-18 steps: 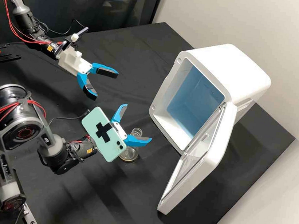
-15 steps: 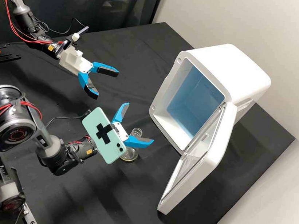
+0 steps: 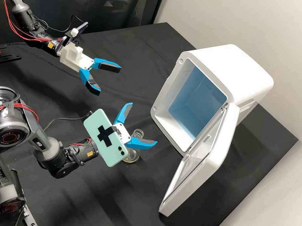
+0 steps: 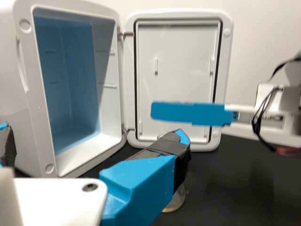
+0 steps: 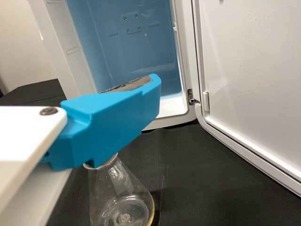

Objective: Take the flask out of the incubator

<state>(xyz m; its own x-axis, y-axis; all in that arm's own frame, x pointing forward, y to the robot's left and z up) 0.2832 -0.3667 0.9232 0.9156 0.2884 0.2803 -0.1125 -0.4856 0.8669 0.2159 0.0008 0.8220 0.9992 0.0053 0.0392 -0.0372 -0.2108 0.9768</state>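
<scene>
Underneath everything, the black worktop (image 3: 136,52). At its far right side, the white incubator (image 3: 238,72), with its door (image 3: 204,160) swung fully open and the blue chamber bare inside. Opened that wide, presumably, to leave a free path in and out.

Low across the worktop toward the opening, the right arm, with a mint-green phone (image 3: 105,136) mounted at the wrist. Right tool (image 3: 141,123) spread wide, gripping nothing, poised just over the neck of the flask; in the right wrist view, one blue finger right above the rim. Probably the slack stance of a release, or of a grasp not yet made; cannot tell which.

Farther back, the left arm. Left tool (image 3: 107,80) likewise apart and empty, held up off the worktop and well clear of the flask, aimed at the incubator's mouth. Likely parked there so as not to crowd the other arm.

Smallest, the glass flask (image 3: 131,155): upright on the worktop just in front of the incubator's sill, outside the chamber, near the door's lower edge. Judged from that, already out and the task as good as done, with only the right tool's withdrawal left.
</scene>
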